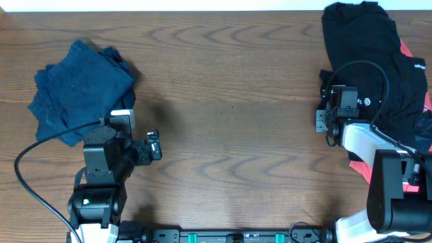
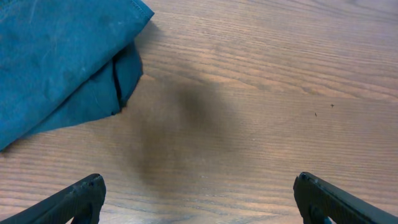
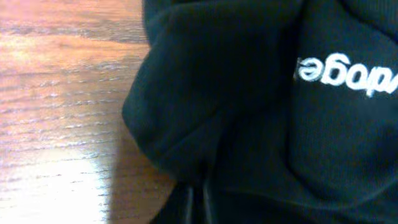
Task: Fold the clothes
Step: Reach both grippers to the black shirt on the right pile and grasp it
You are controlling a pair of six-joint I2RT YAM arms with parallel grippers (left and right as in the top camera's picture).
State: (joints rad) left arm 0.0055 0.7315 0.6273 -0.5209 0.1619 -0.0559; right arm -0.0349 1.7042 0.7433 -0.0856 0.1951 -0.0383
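A blue garment (image 1: 79,88) lies loosely folded at the far left of the table; its corner shows at the top left of the left wrist view (image 2: 62,56). A black garment (image 1: 368,54) with a small white logo (image 3: 345,74) lies bunched at the far right. My left gripper (image 1: 155,145) is open and empty over bare wood (image 2: 198,186), right of the blue garment. My right gripper (image 1: 329,127) sits at the black garment's left edge. In the right wrist view its fingers (image 3: 198,202) are pressed together in a fold of the black cloth (image 3: 236,106).
A red-pink garment (image 1: 408,50) peeks out from under the black one at the right edge and near the right arm's base (image 1: 361,169). A black cable (image 1: 30,182) loops off the left arm. The wooden table (image 1: 236,101) runs between the two piles.
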